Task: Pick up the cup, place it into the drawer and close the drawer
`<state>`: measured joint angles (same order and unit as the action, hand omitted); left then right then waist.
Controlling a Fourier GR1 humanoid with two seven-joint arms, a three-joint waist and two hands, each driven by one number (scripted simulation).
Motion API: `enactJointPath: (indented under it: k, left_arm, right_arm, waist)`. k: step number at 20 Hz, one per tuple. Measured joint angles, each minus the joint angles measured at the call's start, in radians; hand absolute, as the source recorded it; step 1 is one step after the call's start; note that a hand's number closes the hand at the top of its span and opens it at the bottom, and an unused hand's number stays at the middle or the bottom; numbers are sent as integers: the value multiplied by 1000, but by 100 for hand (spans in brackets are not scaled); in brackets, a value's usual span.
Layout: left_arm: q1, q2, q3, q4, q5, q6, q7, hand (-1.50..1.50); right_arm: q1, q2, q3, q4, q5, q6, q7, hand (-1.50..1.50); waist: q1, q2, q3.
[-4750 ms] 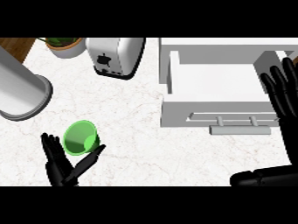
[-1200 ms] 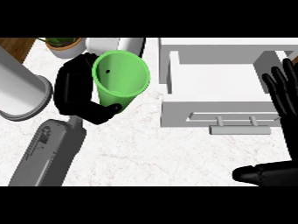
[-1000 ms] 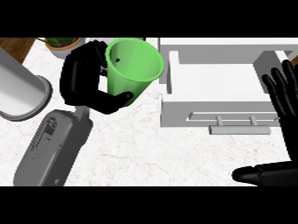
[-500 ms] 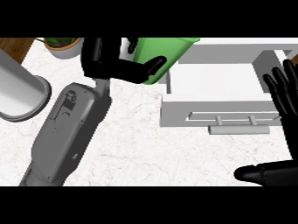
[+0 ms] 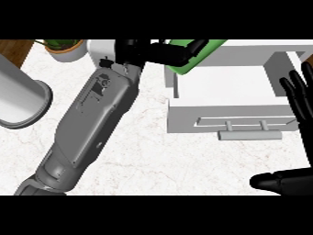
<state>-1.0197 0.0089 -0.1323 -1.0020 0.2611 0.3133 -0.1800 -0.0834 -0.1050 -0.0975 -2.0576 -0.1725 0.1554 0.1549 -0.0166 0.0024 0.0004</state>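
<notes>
A green cup (image 5: pixel 201 58) is held in the air at the top of the head view, over the left rear corner of the open white drawer (image 5: pixel 230 112). My left hand (image 5: pixel 152 50) is shut on the cup, its fingers curled round the cup's side and hiding much of it. The left forearm stretches diagonally across the counter. My right hand (image 5: pixel 309 103) rests open at the right edge, fingers up, beside the drawer's right side. The drawer's inside is bare, and its front bears a grey handle (image 5: pixel 248 134).
A large grey cylinder (image 5: pixel 9 94) lies at the left on the marble counter (image 5: pixel 152 156). A potted plant (image 5: pixel 64 47) stands at the back left. A white appliance is mostly hidden behind my left hand.
My left hand took hold of the cup, lifted it off the counter and carried it up and to the right, over the drawer's corner. The right hand stayed still.
</notes>
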Motion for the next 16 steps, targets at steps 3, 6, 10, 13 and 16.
enactJointPath:
  k: [3,6,10,13,16]
  left_arm:
    - [-62,-5,-17,88,32,24,-9,150]
    - [-126,-7,-29,196,69,44,-51,150]
    - [-171,-8,-67,322,127,58,-111,150]
    - [-204,-8,-104,395,176,60,-129,150]
    - [-237,-9,-161,447,213,75,-130,150]
  right_arm:
    - [-9,-6,-10,9,-9,4,1,-150]
    - [-13,-4,-8,13,-4,5,-11,-150]
    - [-22,-2,0,6,-3,1,1,-150]
    - [-22,2,9,2,-1,3,0,-150]
    - [-28,-1,5,6,-9,7,0,-150]
  waist:
    - [-4,1,0]
    - [-12,3,0]
    - [-22,5,0]
    - [-29,7,0]
    - [-36,8,0]
